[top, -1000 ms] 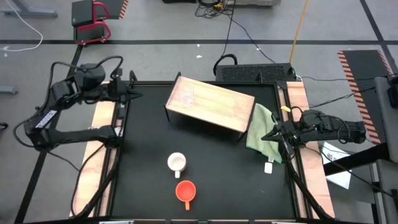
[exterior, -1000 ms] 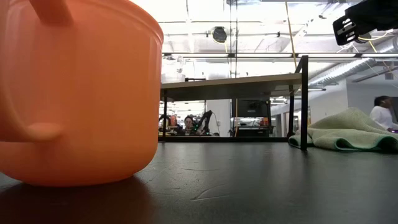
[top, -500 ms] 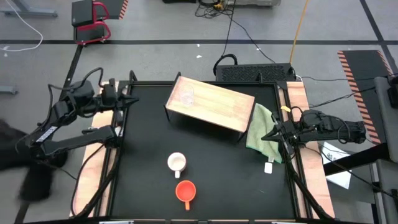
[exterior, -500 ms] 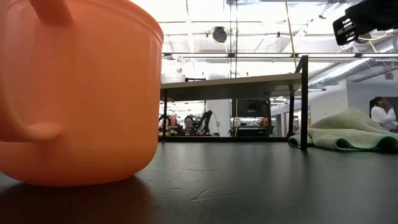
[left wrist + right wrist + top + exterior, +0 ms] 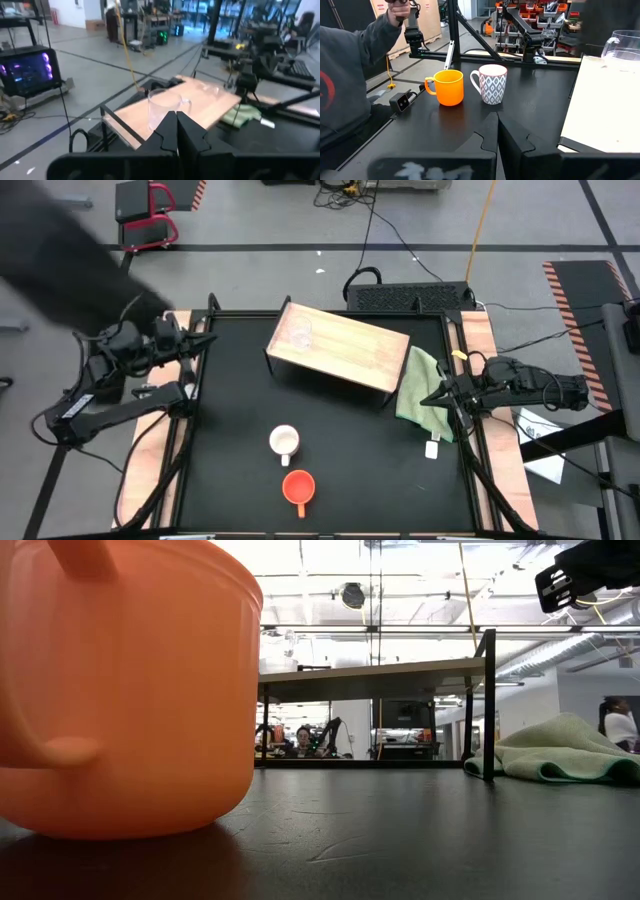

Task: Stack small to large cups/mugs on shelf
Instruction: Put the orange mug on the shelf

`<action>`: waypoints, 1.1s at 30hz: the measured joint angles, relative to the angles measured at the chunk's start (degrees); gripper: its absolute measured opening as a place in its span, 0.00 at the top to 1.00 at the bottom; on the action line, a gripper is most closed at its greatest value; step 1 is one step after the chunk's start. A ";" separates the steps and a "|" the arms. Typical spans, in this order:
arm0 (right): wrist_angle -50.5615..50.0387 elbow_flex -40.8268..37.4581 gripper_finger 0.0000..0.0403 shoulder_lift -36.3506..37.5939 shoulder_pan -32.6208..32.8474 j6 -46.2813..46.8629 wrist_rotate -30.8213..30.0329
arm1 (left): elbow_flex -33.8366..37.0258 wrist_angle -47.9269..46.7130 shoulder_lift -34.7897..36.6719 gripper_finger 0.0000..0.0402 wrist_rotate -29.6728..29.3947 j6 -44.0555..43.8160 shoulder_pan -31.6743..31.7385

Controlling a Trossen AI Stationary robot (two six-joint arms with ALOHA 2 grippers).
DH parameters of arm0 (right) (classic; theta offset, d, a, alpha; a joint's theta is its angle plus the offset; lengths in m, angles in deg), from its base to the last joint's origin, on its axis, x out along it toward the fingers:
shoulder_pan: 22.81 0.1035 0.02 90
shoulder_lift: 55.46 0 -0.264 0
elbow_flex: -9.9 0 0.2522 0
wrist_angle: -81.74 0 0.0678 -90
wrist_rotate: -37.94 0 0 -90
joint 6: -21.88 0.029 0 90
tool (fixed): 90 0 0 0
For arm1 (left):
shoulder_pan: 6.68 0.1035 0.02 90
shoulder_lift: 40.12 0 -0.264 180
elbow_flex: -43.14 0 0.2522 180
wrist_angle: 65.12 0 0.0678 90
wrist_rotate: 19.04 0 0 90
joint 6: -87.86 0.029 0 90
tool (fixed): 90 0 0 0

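Observation:
The small clear cup (image 5: 300,332) stands on its base at the left end of the wooden shelf (image 5: 345,352); it also shows in the left wrist view (image 5: 165,107). The white patterned mug (image 5: 285,441) and the orange mug (image 5: 298,486) stand upright on the black table near its front; both show in the right wrist view (image 5: 492,82) (image 5: 447,87). My left gripper (image 5: 207,340) is shut and empty at the table's left edge. My right gripper (image 5: 430,398) is shut and empty at the right edge, beside the green cloth.
A green cloth (image 5: 418,385) lies crumpled against the shelf's right end. A small white tag (image 5: 432,448) lies near the right edge. A person (image 5: 350,85) stands beyond the table's left side, seen as a dark blur in the high view (image 5: 60,250).
My left arm has swung its wrist toward the table's near edge and left, the gripper tip staying at the left edge. A person's dark shape has moved along the table's left side. The cups and my right arm have kept still.

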 joint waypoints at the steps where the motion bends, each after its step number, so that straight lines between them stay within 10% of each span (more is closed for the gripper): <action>1: 0.00 0.00 1.00 0.00 0.00 -0.02 0.01 | 0.97 1.01 0.61 1.00 0.13 -0.36 0.00; 15: 0.00 0.00 1.00 0.01 -0.01 -0.02 0.00 | 20.68 23.21 4.91 1.00 6.59 -4.51 -0.06; 33: -0.02 0.00 1.00 0.01 -0.01 0.00 0.00 | 30.36 28.53 5.92 1.00 -1.71 5.77 -13.24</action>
